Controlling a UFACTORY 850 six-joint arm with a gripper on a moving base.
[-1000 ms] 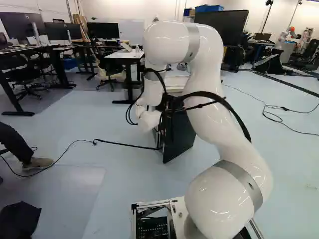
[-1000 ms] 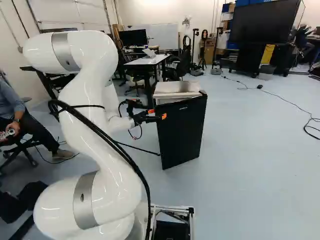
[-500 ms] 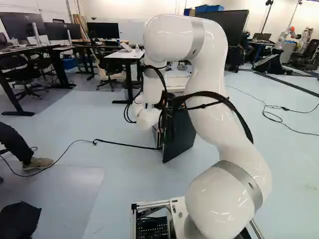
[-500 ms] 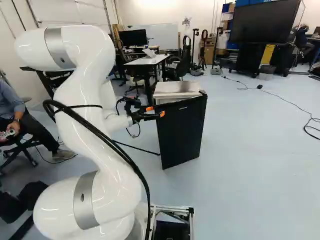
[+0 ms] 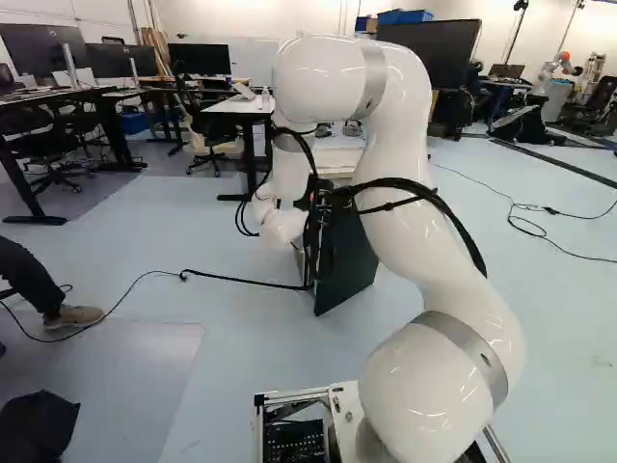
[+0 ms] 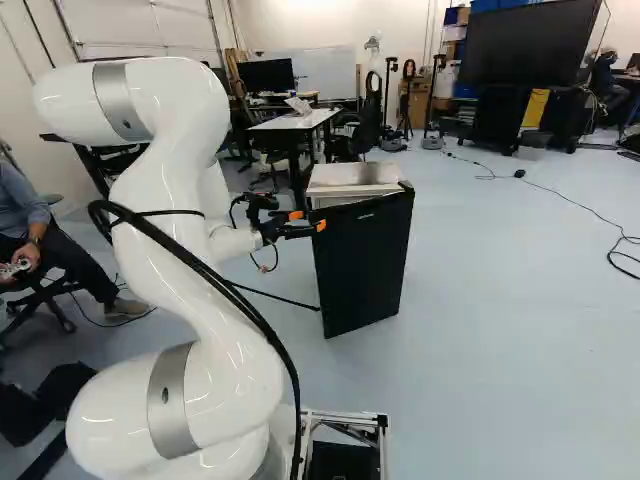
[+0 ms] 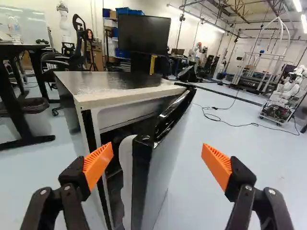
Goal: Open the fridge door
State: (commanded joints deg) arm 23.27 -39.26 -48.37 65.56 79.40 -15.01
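Pale blue floor carries the fridge, its door ajar, and we hold our gripper with fingers spread either side of the door's free edge, presumably so one orange pad can push it wider from inside.

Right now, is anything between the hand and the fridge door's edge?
Nothing visible. The door's edge stands ajar ahead, between the open fingers of the hand; the fridge body is beside it, not in front.
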